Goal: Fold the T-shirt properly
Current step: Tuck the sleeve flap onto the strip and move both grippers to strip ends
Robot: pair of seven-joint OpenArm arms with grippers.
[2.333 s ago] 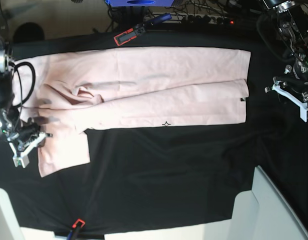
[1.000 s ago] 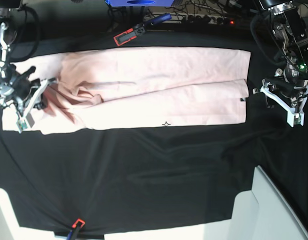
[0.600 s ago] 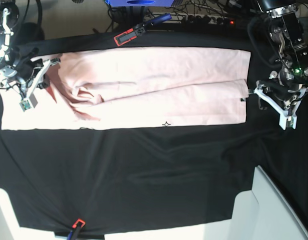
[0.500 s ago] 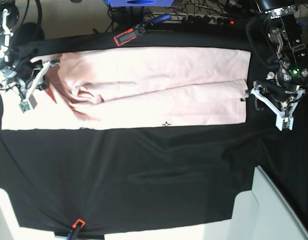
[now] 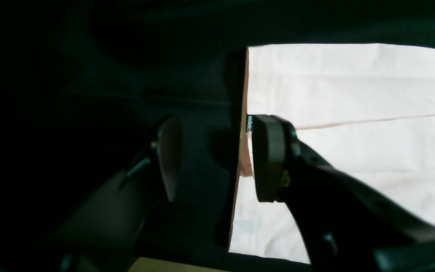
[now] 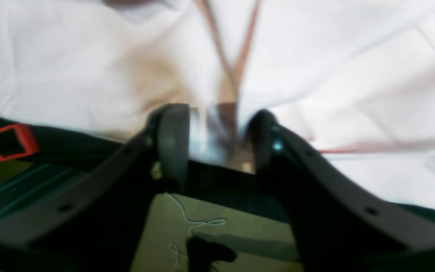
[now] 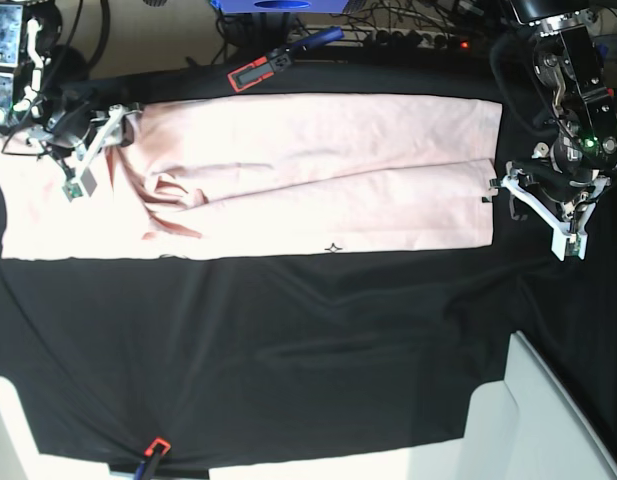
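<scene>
You won't find any readable text, brand, number or label in these views. The only mark is a small black four-pointed star (image 7: 333, 247) on the lower edge of the T-shirt (image 7: 308, 180), plus a tiny dark tag-like spot (image 7: 485, 200) near its right end, too small to read. The red-and-black tool (image 7: 256, 70) above the shirt shows no legible print either.
</scene>
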